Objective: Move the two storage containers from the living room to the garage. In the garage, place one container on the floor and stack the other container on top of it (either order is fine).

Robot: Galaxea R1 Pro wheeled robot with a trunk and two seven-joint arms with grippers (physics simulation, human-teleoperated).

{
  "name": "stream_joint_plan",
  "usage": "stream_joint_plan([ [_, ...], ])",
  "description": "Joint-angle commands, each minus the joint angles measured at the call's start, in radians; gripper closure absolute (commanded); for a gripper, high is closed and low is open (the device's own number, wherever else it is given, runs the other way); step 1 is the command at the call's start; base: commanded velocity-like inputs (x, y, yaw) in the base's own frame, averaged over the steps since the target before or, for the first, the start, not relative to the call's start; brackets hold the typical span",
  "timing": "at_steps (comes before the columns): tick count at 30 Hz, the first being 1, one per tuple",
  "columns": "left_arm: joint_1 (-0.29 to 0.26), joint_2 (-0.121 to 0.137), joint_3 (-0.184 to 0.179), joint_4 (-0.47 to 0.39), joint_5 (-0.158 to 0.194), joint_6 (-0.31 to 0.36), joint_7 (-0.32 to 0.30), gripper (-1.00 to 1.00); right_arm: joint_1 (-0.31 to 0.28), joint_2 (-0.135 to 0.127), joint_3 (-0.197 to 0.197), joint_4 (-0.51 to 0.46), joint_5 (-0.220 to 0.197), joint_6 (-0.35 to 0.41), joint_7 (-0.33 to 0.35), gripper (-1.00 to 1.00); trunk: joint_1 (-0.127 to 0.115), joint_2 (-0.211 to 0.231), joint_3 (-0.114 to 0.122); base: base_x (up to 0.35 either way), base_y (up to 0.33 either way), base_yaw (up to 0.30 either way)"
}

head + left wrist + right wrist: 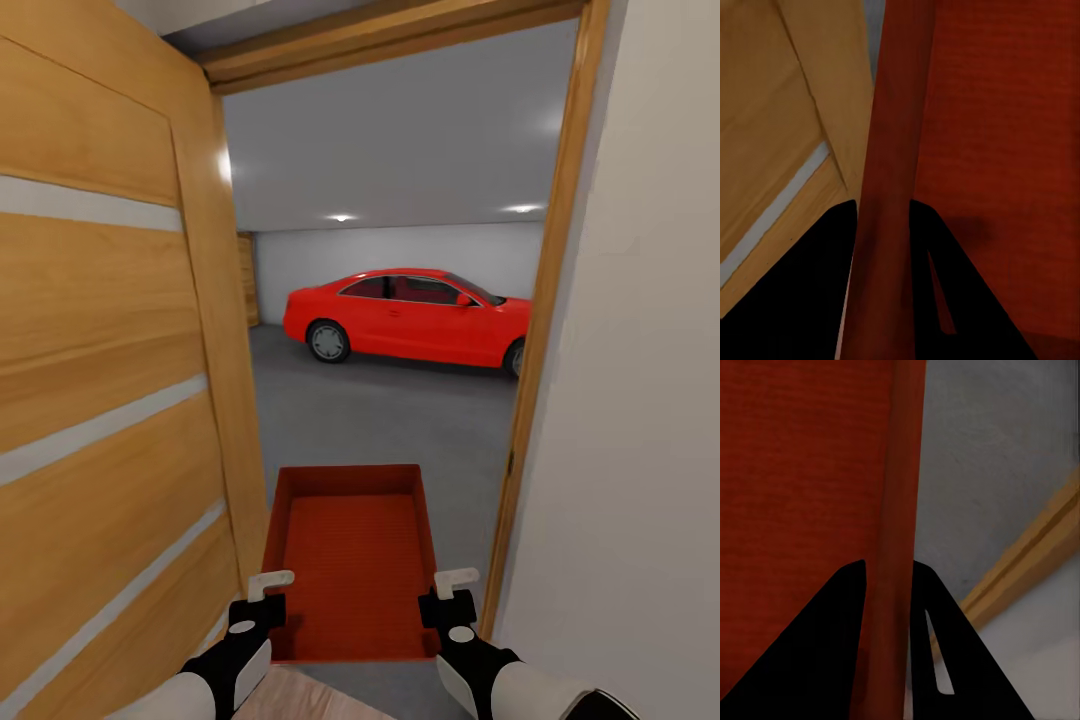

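**Bin carried in the doorway**

Robot's at the door w/ one orange-red storage container (pixel 352 560) held out front, level, over the grey garage floor (pixel 390 420). Left gripper (pixel 262 598) clamps the left wall, right gripper (pixel 450 595) the right wall, jaws narrow on each rim. Open wood door (pixel 110 400) at left, red car (pixel 410 315) well beyond.

Container (pixel 352 560) in doorway; door (pixel 100 400) left, car (pixel 410 315) beyond.

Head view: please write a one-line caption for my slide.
Both grippers, left and right, carry an orange-red bin through the doorway toward the red car.
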Motion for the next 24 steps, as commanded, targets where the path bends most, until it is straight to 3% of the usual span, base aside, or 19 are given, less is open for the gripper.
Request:
stream_joint_plan([
  [1, 0.000, 0.000, 0.019, -0.002, -0.006, -0.005, 0.039, 1.00, -0.001, 0.007, -0.080, -0.003, 0.003, 0.002, 0.034, 1.00, 0.001, -0.001, 0.000, 0.247, 0.215, -0.100],
  [10, 0.000, 0.000, 0.019, -0.002, -0.006, -0.005, 0.039, 1.00, -0.001, 0.006, -0.080, -0.003, 0.002, 0.002, 0.034, 1.00, 0.001, -0.001, 0.000, 0.247, 0.215, -0.045],
  [24, 0.000, 0.000, 0.016, -0.002, -0.006, -0.005, 0.039, 1.00, -0.002, 0.007, -0.080, -0.003, 0.002, 0.001, 0.035, 1.00, 0.001, -0.001, 0.000, 0.247, 0.215, -0.268],
])
